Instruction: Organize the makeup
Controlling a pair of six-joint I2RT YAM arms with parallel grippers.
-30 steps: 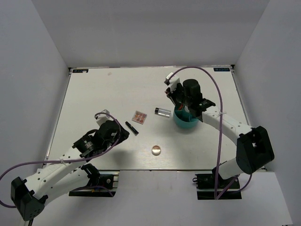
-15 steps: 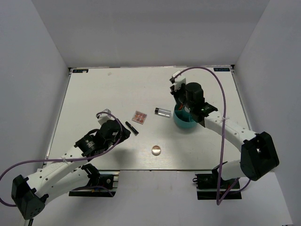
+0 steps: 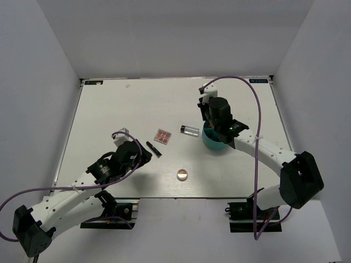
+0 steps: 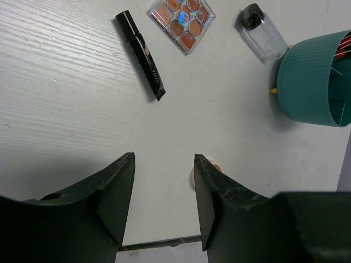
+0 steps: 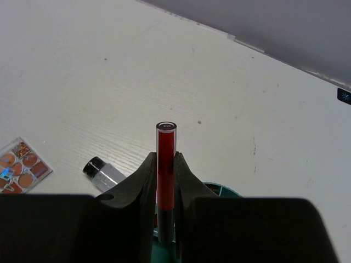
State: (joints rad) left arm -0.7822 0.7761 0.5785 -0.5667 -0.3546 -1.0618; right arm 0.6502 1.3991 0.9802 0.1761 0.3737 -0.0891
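My right gripper (image 5: 165,164) is shut on a red tube with a black end (image 5: 165,164), held upright over the teal round container (image 3: 218,143). My left gripper (image 4: 163,186) is open and empty above the table. Beyond it lie a black tube (image 4: 140,55), a square pinkish palette (image 4: 182,22) and a clear bottle with a black cap (image 4: 263,33). A small round pinkish compact (image 3: 182,175) lies near the front edge, partly hidden behind my right finger (image 4: 214,189) in the left wrist view. The palette (image 5: 22,164) and bottle (image 5: 101,172) also show in the right wrist view.
The teal container (image 4: 318,82) holds red and yellow pencils at its rim. The table's front edge (image 3: 181,197) runs close in front of the compact. Grey walls (image 3: 49,76) enclose the table on the left, right and back.
My right gripper with the red tube has shifted slightly to the right above the teal container. The left arm has barely moved.
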